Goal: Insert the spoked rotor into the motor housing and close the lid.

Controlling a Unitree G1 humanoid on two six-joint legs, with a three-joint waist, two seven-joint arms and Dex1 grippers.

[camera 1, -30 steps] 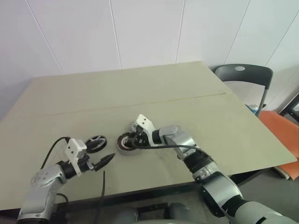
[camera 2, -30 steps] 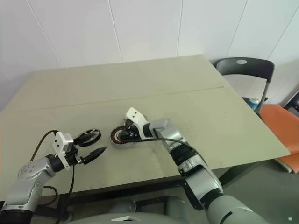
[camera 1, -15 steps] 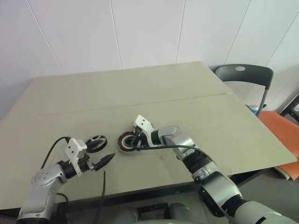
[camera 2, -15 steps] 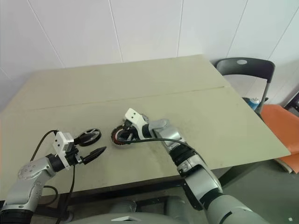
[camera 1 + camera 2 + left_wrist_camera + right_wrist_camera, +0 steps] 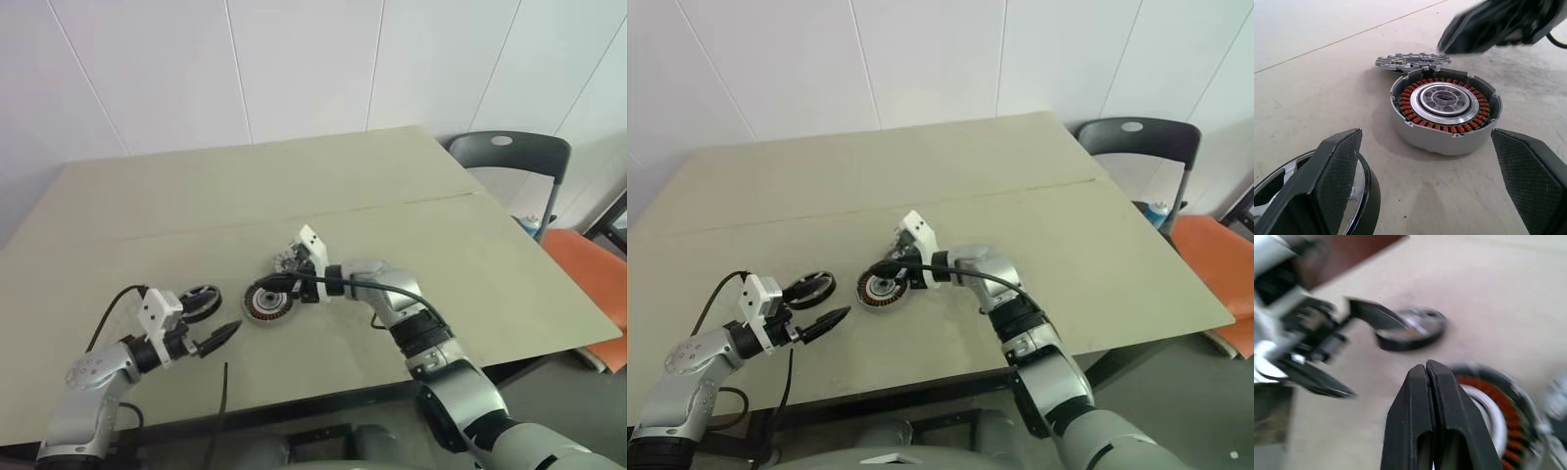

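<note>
- The table (image 5: pixel 411 225) carries all three parts close together near its front-left area, within reach of both arms; that grouping reads as a deliberate layout for assembly.
- The motor housing (image 5: pixel 266 302) sits open side up, copper windings and pale centre showing, so it looks ready to take the rotor; nothing is in it yet.
- The lid (image 5: pixel 1413 61) lies flat just beyond the housing, at about one o'clock from it in the head views, touching or nearly touching its rim; set aside, I'd judge, until the rotor is in.
- The spoked rotor (image 5: pixel 202 301) lies flat at nine o'clock from the housing, a little apart, untouched.
- The right gripper (image 5: pixel 884 266) hangs just over the housing's far edge with fingers pressed together and nothing between them; the forearm stretches across from four o'clock, pointing toward the left.
- The left gripper (image 5: pixel 217 338) waits low at five o'clock from the rotor, fingers spread wide and empty, aimed past the rotor toward the housing.
</note>
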